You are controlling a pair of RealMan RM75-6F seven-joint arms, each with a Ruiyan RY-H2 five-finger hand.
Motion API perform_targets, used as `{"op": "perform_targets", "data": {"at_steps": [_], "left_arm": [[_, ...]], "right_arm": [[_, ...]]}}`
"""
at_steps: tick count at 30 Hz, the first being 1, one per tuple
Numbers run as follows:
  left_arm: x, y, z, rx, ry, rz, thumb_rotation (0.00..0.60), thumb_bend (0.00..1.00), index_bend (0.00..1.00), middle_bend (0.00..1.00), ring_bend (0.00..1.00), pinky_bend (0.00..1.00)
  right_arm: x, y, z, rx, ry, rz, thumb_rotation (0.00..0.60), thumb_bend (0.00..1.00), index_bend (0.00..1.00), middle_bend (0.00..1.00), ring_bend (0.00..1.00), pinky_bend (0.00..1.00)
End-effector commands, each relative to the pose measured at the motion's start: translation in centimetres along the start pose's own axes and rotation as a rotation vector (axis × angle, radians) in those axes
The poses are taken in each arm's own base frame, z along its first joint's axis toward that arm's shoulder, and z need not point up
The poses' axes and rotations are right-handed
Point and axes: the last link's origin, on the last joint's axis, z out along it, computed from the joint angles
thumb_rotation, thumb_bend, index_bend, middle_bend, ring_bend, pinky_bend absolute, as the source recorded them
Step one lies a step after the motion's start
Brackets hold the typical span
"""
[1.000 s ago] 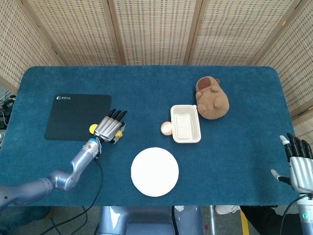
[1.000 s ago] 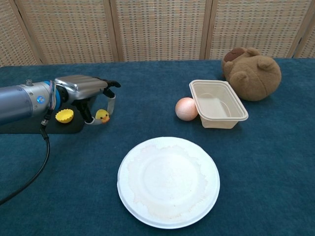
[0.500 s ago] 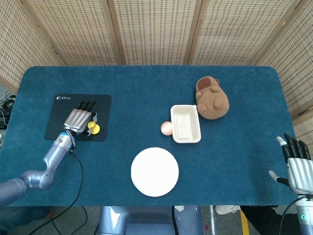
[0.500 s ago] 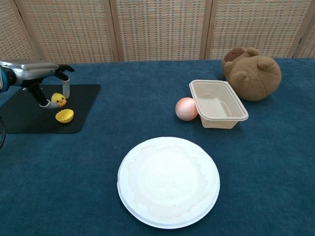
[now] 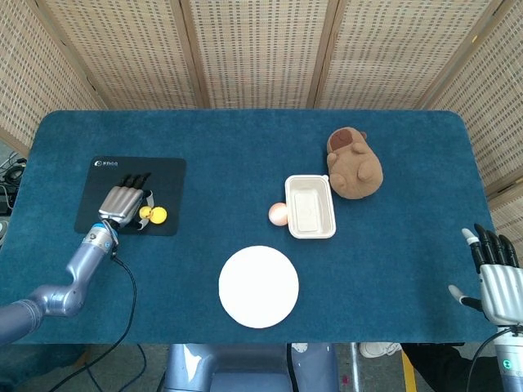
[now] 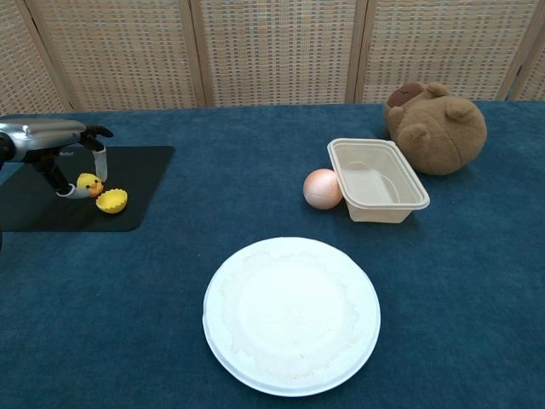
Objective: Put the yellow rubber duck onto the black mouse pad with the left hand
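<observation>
The yellow rubber duck (image 5: 145,213) (image 6: 88,182) is pinched between the thumb and a finger of my left hand (image 5: 122,202) (image 6: 53,140). It hangs low over the right part of the black mouse pad (image 5: 168,175) (image 6: 140,168); I cannot tell whether it touches the pad. The left hand is palm down above the pad, and its other fingers point toward the far edge. My right hand (image 5: 497,278) is at the near right corner of the table, fingers apart and holding nothing; it shows only in the head view.
A small yellow cup (image 5: 158,215) (image 6: 111,201) lies on the pad just right of the duck. A white plate (image 5: 258,286) (image 6: 291,313) sits front centre. A pink ball (image 5: 279,214), a tan container (image 5: 310,206) and a brown plush toy (image 5: 354,166) are to the right.
My left hand carried the duck leftward from the table beside the pad to above the pad, then lowered it a little next to the yellow cup. The right hand barely moved.
</observation>
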Motion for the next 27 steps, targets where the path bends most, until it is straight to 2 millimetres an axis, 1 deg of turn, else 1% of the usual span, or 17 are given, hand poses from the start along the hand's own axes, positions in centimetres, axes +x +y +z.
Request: {"op": "perform_targets", "data": {"at_steps": [1, 6, 8, 10, 13, 15, 16, 20, 22, 25, 27], "left_arm": [[-0.1, 0.2, 0.3, -0.003, -0.001, -0.001, 0.6, 0.35, 0.52, 0.0, 0.0, 0.0], [-0.5, 0.6, 0.7, -0.008, -0.011, 0.005, 0.6, 0.34, 0.44, 0.0, 0.0, 0.0], [-0.7, 0.7, 0.8, -0.009, -0.015, -0.001, 0.6, 0.3, 0.36, 0.0, 0.0, 0.0], [-0.9, 0.8, 0.8, -0.011, -0.018, -0.004, 0.6, 0.23, 0.23, 0.0, 0.0, 0.0], [-0.9, 0.9, 0.6, -0.019, -0.018, -0.027, 0.6, 0.2, 0.08, 0.0, 0.0, 0.0], [-0.6, 0.8, 0.4, -0.024, -0.006, -0.049, 0.6, 0.2, 0.02, 0.0, 0.0, 0.0], [-0.4, 0.7, 0.2, -0.026, 0.003, -0.059, 0.6, 0.2, 0.01, 0.0, 0.0, 0.0], [1.1, -0.5, -1.4, -0.03, 0.065, -0.118, 0.6, 0.19, 0.0, 0.0, 0.0, 0.0], [2.3, -1.8, -2.8, -0.025, 0.122, -0.158, 0.6, 0.18, 0.0, 0.0, 0.0, 0.0], [3.4, -3.4, -5.6, -0.019, 0.195, -0.191, 0.6, 0.13, 0.0, 0.0, 0.0, 0.0], [3.5, -4.6, -8.3, 0.002, 0.244, -0.204, 0.6, 0.11, 0.0, 0.0, 0.0, 0.0]], "right_arm": [[0.0, 0.0, 0.0, 0.0, 0.001, -0.004, 0.6, 0.0, 0.07, 0.0, 0.0, 0.0], [-0.1, 0.0, 0.0, -0.001, -0.003, -0.006, 0.6, 0.0, 0.08, 0.0, 0.0, 0.0], [-0.1, 0.0, 0.0, -0.001, -0.002, -0.005, 0.6, 0.0, 0.08, 0.0, 0.0, 0.0], [-0.1, 0.0, 0.0, -0.001, -0.002, -0.005, 0.6, 0.0, 0.08, 0.0, 0.0, 0.0], [0.0, 0.0, -0.1, 0.0, 0.0, -0.004, 0.6, 0.0, 0.08, 0.0, 0.0, 0.0], [0.0, -0.1, -0.1, 0.002, 0.0, -0.004, 0.6, 0.0, 0.08, 0.0, 0.0, 0.0], [0.0, -0.1, -0.1, 0.003, 0.0, -0.004, 0.6, 0.0, 0.08, 0.0, 0.0, 0.0], [0.0, -0.2, -0.2, 0.009, 0.001, -0.003, 0.6, 0.0, 0.08, 0.0, 0.0, 0.0], [0.1, -0.3, -0.3, 0.013, 0.002, -0.001, 0.6, 0.0, 0.08, 0.0, 0.0, 0.0], [0.1, -0.4, -0.4, 0.019, 0.004, 0.002, 0.6, 0.0, 0.08, 0.0, 0.0, 0.0], [0.2, -0.5, -0.5, 0.022, 0.007, 0.0, 0.6, 0.0, 0.08, 0.0, 0.0, 0.0]]}}
